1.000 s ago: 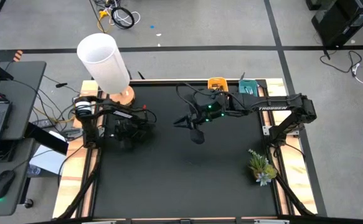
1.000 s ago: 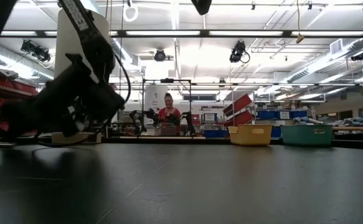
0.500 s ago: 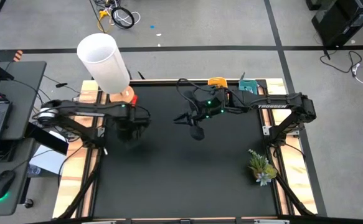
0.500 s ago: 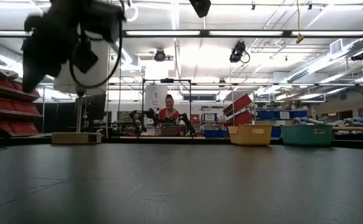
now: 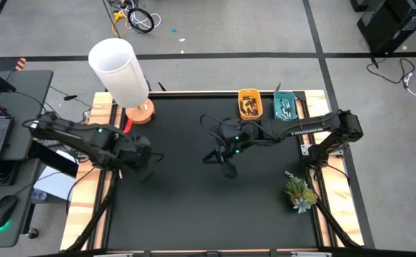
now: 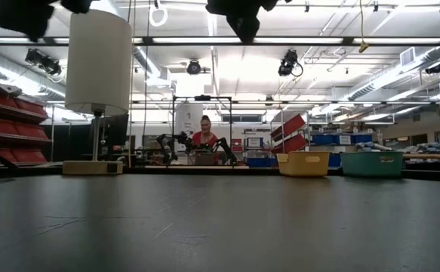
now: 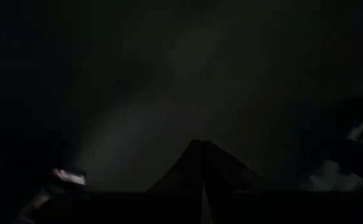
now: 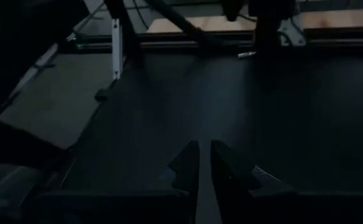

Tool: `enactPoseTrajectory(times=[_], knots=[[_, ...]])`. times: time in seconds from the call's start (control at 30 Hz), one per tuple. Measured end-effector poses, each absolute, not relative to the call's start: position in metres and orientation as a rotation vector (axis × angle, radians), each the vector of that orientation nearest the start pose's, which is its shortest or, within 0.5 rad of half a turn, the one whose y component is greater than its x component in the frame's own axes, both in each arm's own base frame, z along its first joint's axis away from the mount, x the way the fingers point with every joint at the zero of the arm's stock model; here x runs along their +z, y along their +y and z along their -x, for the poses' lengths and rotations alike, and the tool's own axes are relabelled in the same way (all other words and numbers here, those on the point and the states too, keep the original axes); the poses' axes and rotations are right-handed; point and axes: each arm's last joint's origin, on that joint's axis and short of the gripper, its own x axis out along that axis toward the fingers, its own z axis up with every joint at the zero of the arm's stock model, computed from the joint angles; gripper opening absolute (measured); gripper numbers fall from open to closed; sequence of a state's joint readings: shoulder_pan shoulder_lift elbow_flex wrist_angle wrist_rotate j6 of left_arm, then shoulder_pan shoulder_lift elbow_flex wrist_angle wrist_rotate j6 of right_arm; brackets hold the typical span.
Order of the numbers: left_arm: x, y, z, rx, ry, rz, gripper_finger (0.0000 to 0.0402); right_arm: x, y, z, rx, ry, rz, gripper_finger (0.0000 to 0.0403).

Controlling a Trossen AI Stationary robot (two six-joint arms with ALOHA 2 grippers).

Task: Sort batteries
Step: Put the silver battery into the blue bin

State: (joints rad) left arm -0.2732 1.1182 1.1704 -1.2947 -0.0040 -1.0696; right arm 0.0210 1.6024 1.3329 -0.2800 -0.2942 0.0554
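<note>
Both arms hang above the black desk [image 5: 215,207] with nothing in them; the left pincer [image 5: 142,165] sits near the desk's left edge with its fingers pressed together, as the left wrist view shows; the right pincer [image 5: 225,165] hovers over the desk's middle, its fingers all but touching with only a thin slit between them and nothing gripped; the batteries [image 5: 249,107] lie inside the yellow tray [image 5: 249,92] and the teal tray [image 5: 285,96], which stand side by side at the desk's far edge toward its right corner, apparently so each kind has its own bin; no loose battery shows on the bare mat, so the sorting looks finished; a white lamp [image 5: 118,71] stands at the far left corner, a small plant [image 5: 300,191] near the right edge
</note>
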Motion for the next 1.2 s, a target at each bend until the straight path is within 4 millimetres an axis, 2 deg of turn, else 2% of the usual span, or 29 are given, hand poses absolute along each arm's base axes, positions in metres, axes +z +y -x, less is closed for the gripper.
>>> enactPoseTrajectory(times=[0.07, 0.23, 0.4, 0.53, 0.63, 0.77, 0.9, 1.07, 1.2], knots=[[0.319, -0.054, -0.166, 0.434, 1.272, 0.768, 0.0019, 0.311, 0.019, -0.362, 0.277, 0.543, -0.119, 0.0050], [0.290, -0.072, -0.161, 0.379, 1.506, 0.704, 0.0039, 0.317, 0.016, -0.367, 0.202, 0.467, -0.132, 0.0050], [0.266, -0.078, -0.168, 0.266, 1.671, 0.519, 0.0116, 0.309, 0.009, -0.383, 0.151, 0.408, -0.227, 0.0050], [0.248, -0.080, -0.172, 0.186, 1.788, 0.312, 0.0184, 0.299, 0.010, -0.390, 0.138, 0.432, -0.247, 0.0050], [0.231, -0.080, -0.175, 0.133, 1.859, 0.161, 0.0214, 0.299, 0.012, -0.391, 0.138, 0.431, -0.277, 0.0050], [0.203, -0.082, -0.175, 0.061, 1.978, 0.100, 0.0222, 0.299, 0.014, -0.391, 0.140, 0.428, -0.285, 0.0050], [0.179, -0.081, -0.177, 0.081, 2.105, 0.082, 0.0218, 0.299, 0.019, -0.390, 0.145, 0.441, -0.284, 0.0050], [0.159, -0.083, -0.178, 0.053, 2.115, 0.113, 0.0209, 0.296, 0.028, -0.386, 0.166, 0.500, -0.282, 0.0050], [0.149, -0.080, -0.172, 0.150, 2.107, 0.104, 0.0209, 0.298, 0.033, -0.380, 0.175, 0.535, -0.274, 0.0050]])
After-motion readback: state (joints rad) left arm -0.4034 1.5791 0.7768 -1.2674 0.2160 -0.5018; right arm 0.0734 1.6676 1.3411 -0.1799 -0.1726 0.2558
